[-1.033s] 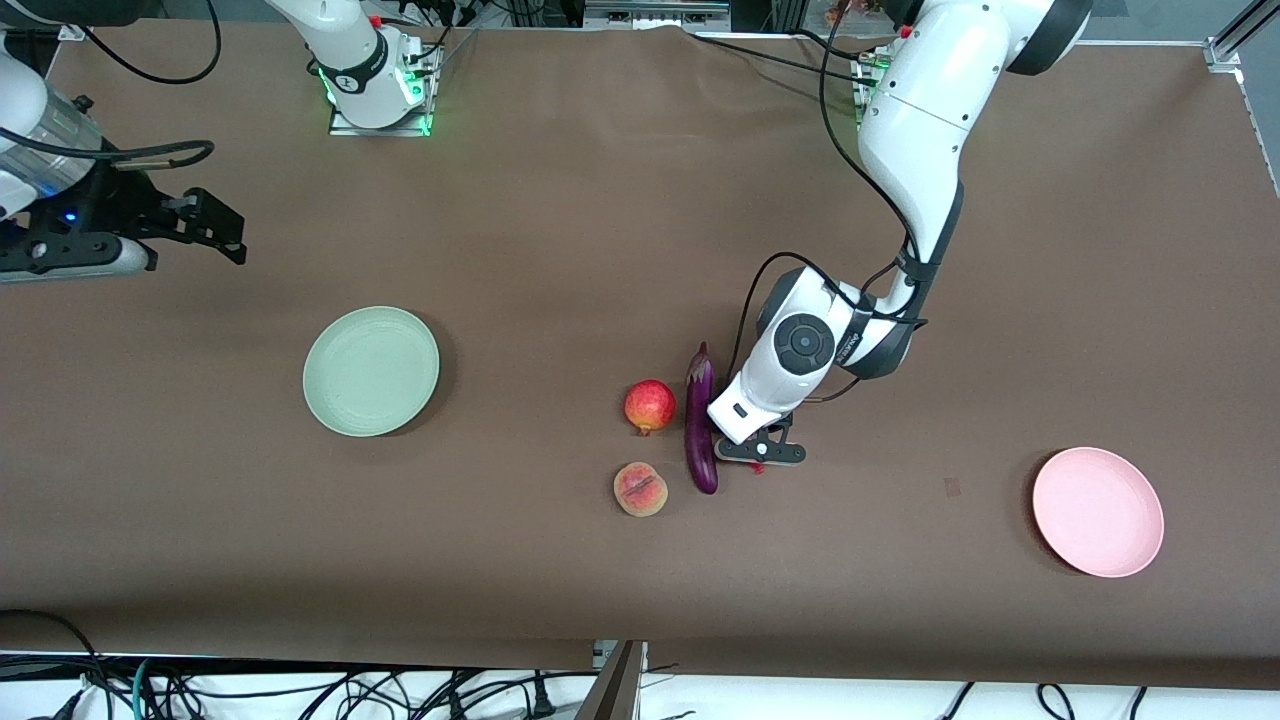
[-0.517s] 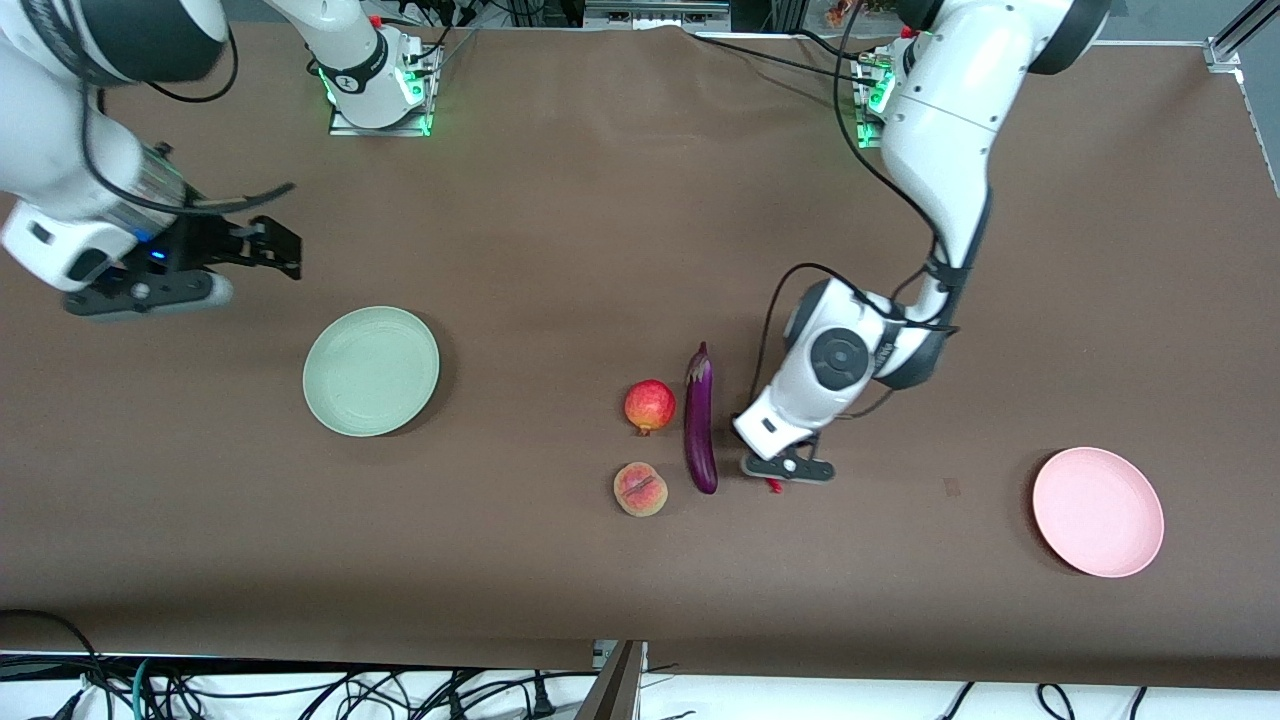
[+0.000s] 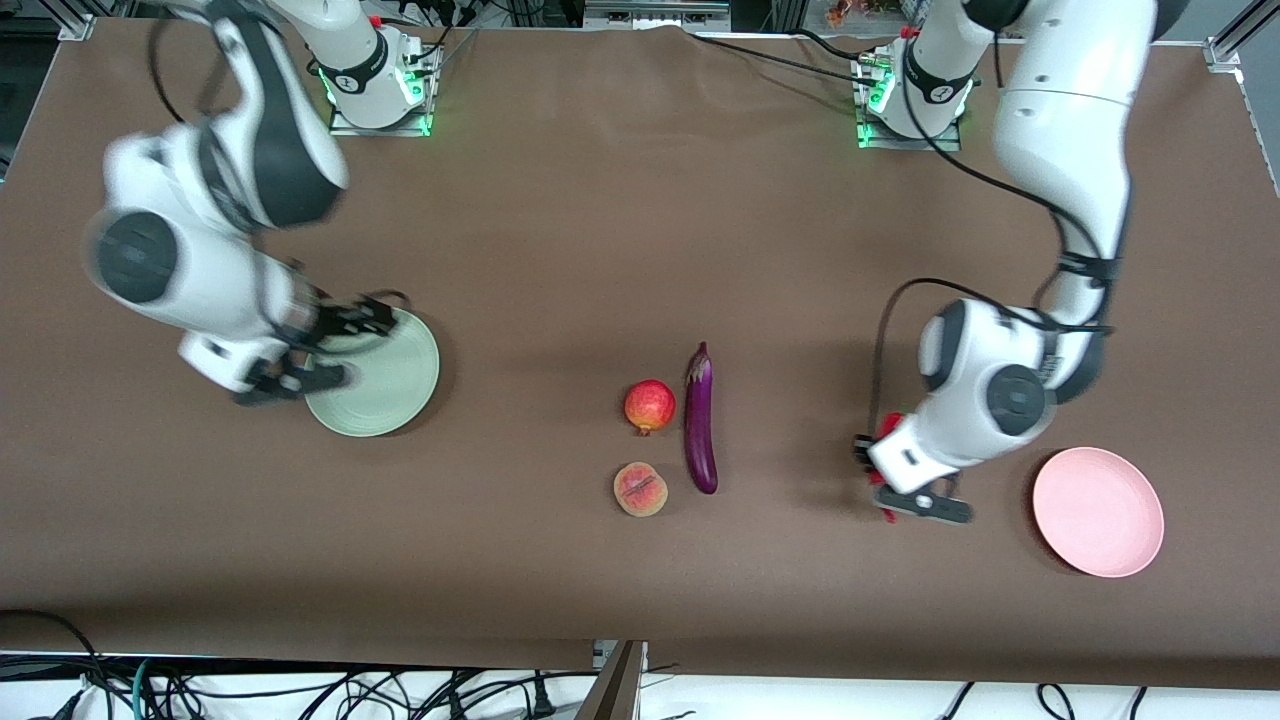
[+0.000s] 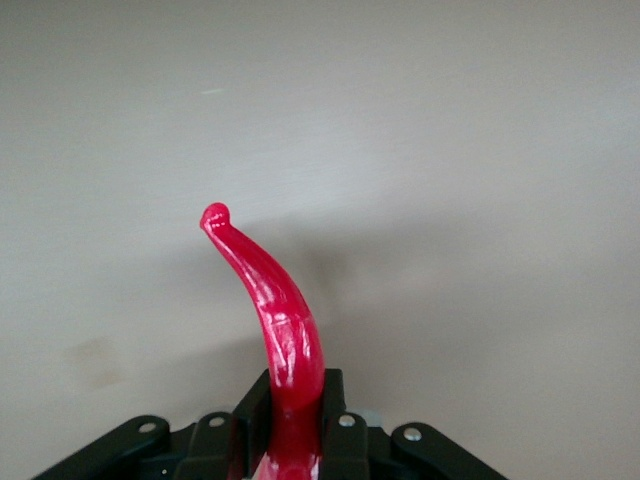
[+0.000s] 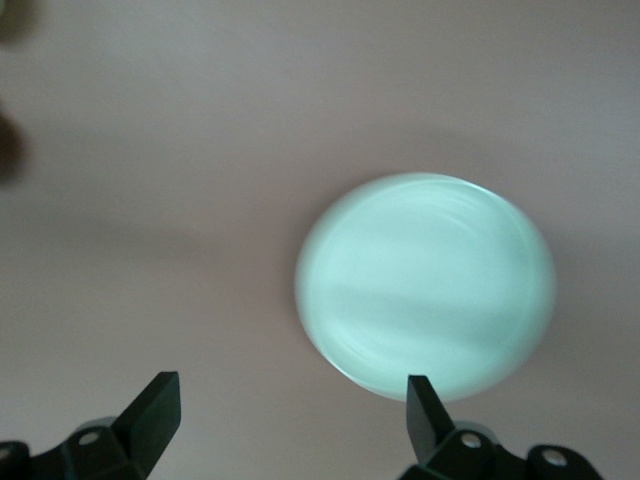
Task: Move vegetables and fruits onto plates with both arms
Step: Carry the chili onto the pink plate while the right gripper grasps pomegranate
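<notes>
Front view, near to far: pink plate (image 3: 1098,512) at left arm's end; left gripper (image 3: 893,487) beside it over bare table, clamped on chili (image 4: 270,320). Peach (image 3: 640,489), eggplant (image 3: 701,420), pomegranate (image 3: 650,406) sit mid-table. Right gripper (image 3: 320,350), fingers (image 5: 155,408) apart, hangs over green plate (image 3: 395,385) edge.

The brown table (image 3: 600,200) carries an eggplant (image 3: 701,420), with a pomegranate (image 3: 649,405) and peach (image 3: 640,489) just beside it, a green plate (image 3: 385,385) toward the right arm's end, and a pink plate (image 3: 1098,512) toward the left arm's.
</notes>
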Robot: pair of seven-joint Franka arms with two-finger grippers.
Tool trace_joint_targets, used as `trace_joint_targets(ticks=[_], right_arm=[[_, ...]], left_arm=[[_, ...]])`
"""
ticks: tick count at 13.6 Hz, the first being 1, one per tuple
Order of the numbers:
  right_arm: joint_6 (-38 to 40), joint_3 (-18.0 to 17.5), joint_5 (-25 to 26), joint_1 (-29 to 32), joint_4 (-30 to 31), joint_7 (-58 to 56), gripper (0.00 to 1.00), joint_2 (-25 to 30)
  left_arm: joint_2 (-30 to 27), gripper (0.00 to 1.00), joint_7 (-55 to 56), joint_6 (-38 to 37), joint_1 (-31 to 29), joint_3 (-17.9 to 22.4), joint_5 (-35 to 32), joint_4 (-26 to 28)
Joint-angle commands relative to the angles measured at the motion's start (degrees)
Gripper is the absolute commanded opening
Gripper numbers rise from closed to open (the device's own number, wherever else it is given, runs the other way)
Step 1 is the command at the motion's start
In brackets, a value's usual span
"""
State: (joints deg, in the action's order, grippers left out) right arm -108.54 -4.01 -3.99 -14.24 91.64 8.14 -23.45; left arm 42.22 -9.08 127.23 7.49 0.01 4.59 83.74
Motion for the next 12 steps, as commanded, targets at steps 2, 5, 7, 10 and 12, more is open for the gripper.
trace_joint_targets(ticks=[2,5,7,10,12], right_arm=[[-12.98,0.23,-1.98,-10.33,-4.79,20.19,1.00,-10.36],[-18.97,0.75,-0.85,-18.07,-13.47,38.65,1.00,-19.32],[-21.00,1.02,4.31,-21.34,-18.67,46.14,1.00,-24.78],[-25.48,0.93,7.07,-22.32,-20.45,48.72,1.00,-28.05],[-26.20,0.93,6.98,-22.32,-22.81,48.72,1.00,-29.46]], left_arm=[[-1.09,0.00,-15.22,-1.72,-7.91,-0.89,-0.73,0.73],[0.30,0.00,-23.16,-1.11,-12.48,-0.10,-4.06,0.64],[1.80,0.00,-25.80,-1.02,-15.65,-0.18,-4.16,-0.06],[4.00,0.00,-26.43,-1.02,-17.33,-0.10,-4.16,-2.34],[5.15,0.00,-26.69,-1.02,-18.91,-0.10,-4.07,-3.93]])
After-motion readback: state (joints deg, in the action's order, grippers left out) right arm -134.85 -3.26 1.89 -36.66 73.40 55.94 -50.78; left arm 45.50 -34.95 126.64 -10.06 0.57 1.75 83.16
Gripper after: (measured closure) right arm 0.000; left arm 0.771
